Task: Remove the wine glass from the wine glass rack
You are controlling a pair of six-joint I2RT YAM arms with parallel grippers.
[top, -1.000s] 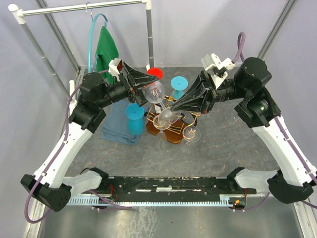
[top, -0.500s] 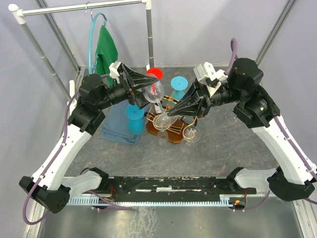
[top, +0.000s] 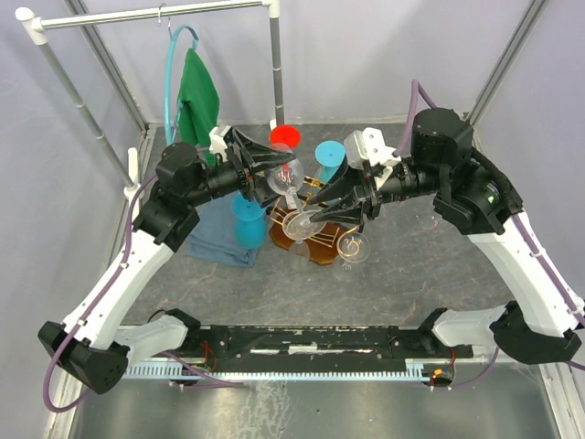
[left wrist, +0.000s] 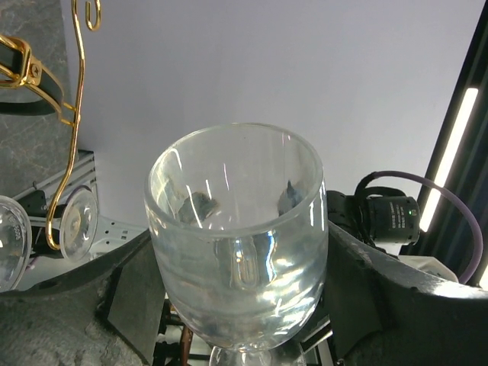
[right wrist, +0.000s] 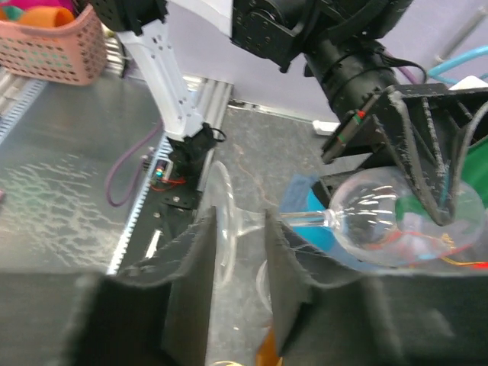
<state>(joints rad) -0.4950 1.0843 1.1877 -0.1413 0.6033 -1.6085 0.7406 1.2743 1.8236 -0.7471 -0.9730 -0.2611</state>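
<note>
A clear wine glass (top: 291,170) hangs tilted in the air above the wine glass rack (top: 322,245), a gold wire frame on a brown base. My left gripper (top: 281,174) is shut on its bowl (left wrist: 236,244), one finger (left wrist: 130,293) against each side. My right gripper (top: 309,219) is at the glass's foot. In the right wrist view its jaws (right wrist: 238,221) stand a little apart, with the foot's rim (right wrist: 223,229) loose in the gap. The stem runs off to the bowl (right wrist: 396,221).
More glasses hang on the rack (left wrist: 65,114), one at its front right (top: 352,245). Two teal spools (top: 248,215) (top: 330,157), a red one (top: 284,137) and a blue cloth (top: 218,236) lie around it. A green cloth (top: 195,91) hangs from the white rail (top: 155,14).
Both grippers have sunk slightly with the glass. My left jaws have narrowed onto the bowl. My right jaws, shut on the foot before, have parted a little.
</note>
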